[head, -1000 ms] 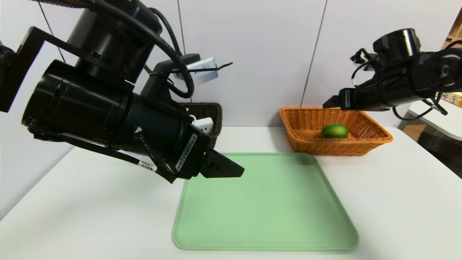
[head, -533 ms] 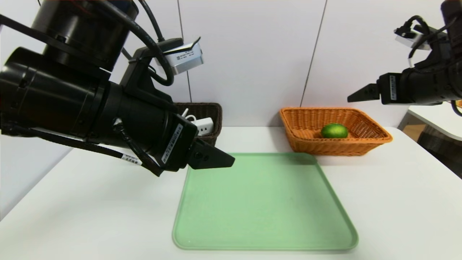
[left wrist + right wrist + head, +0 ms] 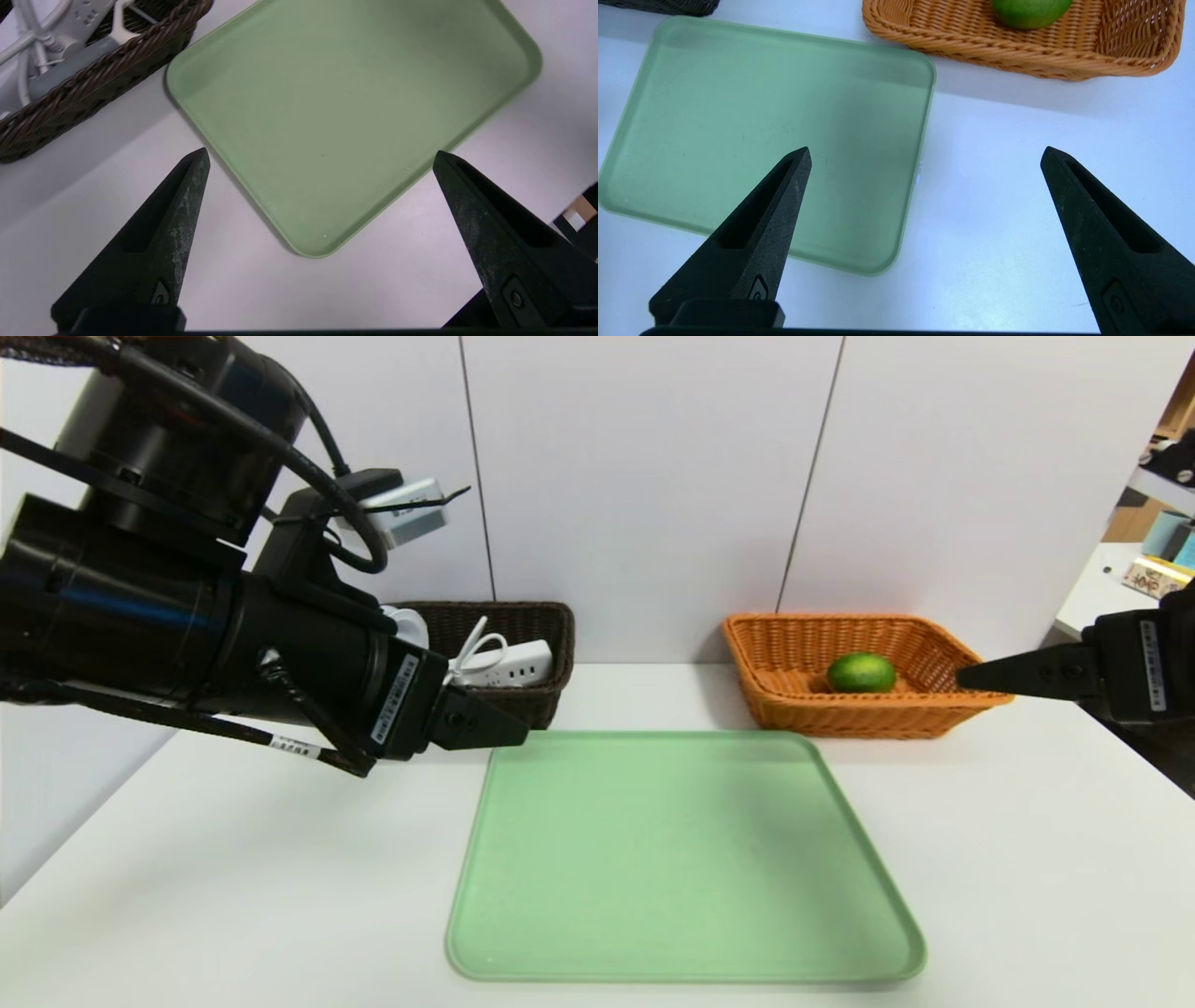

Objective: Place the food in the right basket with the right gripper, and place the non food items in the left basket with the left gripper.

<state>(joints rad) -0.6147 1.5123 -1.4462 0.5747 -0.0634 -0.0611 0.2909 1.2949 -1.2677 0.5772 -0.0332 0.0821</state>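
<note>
A green lime lies in the orange wicker basket at the back right. A white power strip with its cable lies in the dark brown wicker basket at the back left. My left gripper hangs open above the table, near the green tray's far left corner, holding nothing. At the right edge, beside the orange basket, my right gripper is open and empty too.
A flat green tray with nothing on it lies in the middle of the white table. The white wall stands right behind both baskets. Shelving with boxes shows at the far right.
The left arm has pulled back to the left, uncovering the brown basket and power strip. The right arm has withdrawn from above the orange basket, out and up to the right edge.
</note>
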